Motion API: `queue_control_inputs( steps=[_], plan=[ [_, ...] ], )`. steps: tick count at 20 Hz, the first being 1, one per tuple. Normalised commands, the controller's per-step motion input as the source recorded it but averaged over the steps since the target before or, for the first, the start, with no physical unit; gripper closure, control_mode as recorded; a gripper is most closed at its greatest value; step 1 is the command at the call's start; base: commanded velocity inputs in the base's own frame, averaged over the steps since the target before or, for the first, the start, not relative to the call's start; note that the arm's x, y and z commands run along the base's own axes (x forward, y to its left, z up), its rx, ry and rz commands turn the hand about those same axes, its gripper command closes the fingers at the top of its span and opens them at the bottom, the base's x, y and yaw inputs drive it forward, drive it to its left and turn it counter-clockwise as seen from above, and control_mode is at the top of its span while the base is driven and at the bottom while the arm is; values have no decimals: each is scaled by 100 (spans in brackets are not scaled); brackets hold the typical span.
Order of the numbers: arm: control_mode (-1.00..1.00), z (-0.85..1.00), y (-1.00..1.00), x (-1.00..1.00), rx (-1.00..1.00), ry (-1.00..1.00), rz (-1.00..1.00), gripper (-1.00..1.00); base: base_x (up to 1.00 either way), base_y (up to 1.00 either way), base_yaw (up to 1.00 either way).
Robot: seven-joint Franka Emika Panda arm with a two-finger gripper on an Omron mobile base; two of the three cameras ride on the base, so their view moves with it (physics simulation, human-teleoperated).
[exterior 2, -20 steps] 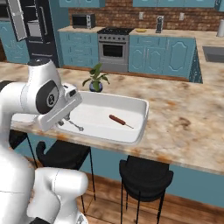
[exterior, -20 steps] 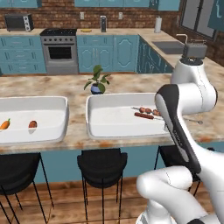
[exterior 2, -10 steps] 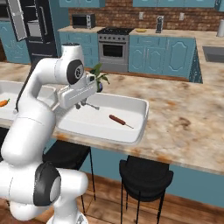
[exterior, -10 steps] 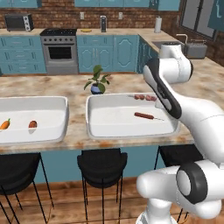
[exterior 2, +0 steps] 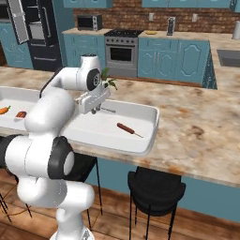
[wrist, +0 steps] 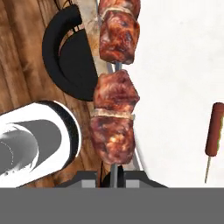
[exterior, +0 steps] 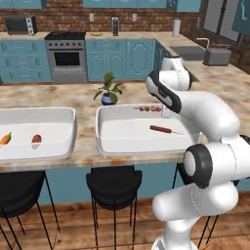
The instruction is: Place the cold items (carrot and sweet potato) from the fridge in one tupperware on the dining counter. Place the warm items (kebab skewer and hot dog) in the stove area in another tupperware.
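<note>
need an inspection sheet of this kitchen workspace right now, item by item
surface: dining counter, beige marbled top, two white tubs on it.
job's things: carrot and sweet potato lie in the left tupperware. Hot dog lies in the right tupperware. Kebab skewer is held over that tub's near edge.
clutter: small potted plant behind the tubs.
grippers: gripper, jaws shut on the kebab skewer's stick.
cables: nothing seen.
surroundings: black stools below the counter, stove, fridge with open door, microwave, toaster.
</note>
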Motion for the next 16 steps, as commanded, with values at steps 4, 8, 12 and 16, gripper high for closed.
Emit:
queue_control_inputs(
  steps=[4,8,12,16],
  plan=[
    [-100,-61,6,100,0,-1,30,100,0,0,0],
    [-100,-43,13,100,-4,0,17,100,0,0,0],
    [-100,-57,22,99,-4,-1,0,100,0,0,0],
    [-100,-57,0,82,-2,1,-1,100,0,0,0]
  ],
)
